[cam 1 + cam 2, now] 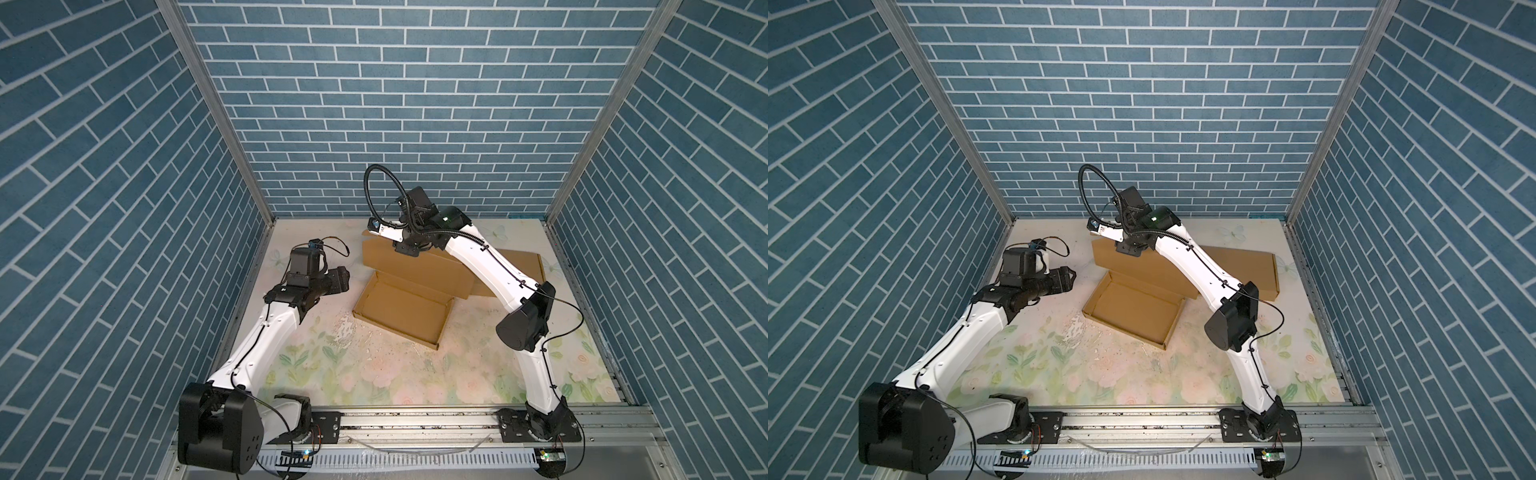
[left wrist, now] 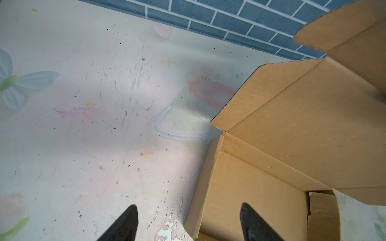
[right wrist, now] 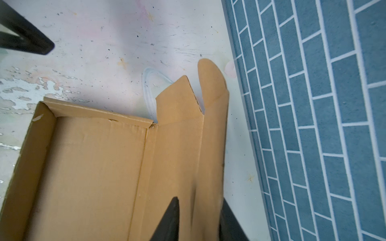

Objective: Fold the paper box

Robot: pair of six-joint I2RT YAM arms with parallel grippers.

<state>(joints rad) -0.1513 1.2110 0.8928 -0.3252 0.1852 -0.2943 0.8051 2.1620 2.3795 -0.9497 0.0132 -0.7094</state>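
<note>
The brown paper box lies mid-table with its shallow tray (image 1: 399, 318) (image 1: 1133, 311) open upward and its lid (image 1: 415, 266) (image 1: 1142, 266) raised behind it. My right gripper (image 1: 405, 248) (image 3: 199, 210) is at the lid's top edge. Its jaws stand apart on either side of the lid's front flap (image 3: 211, 125) without pinching it. My left gripper (image 1: 343, 279) (image 2: 189, 217) hovers open to the left of the tray, holding nothing. In the left wrist view the tray's corner wall (image 2: 208, 177) shows between its fingertips.
A flat cardboard sheet (image 1: 523, 264) lies at the back right, behind the right arm. The blue brick back wall (image 3: 313, 125) stands close behind the lid. Worn, peeling patches (image 1: 345, 332) mark the floral table mat left of the tray.
</note>
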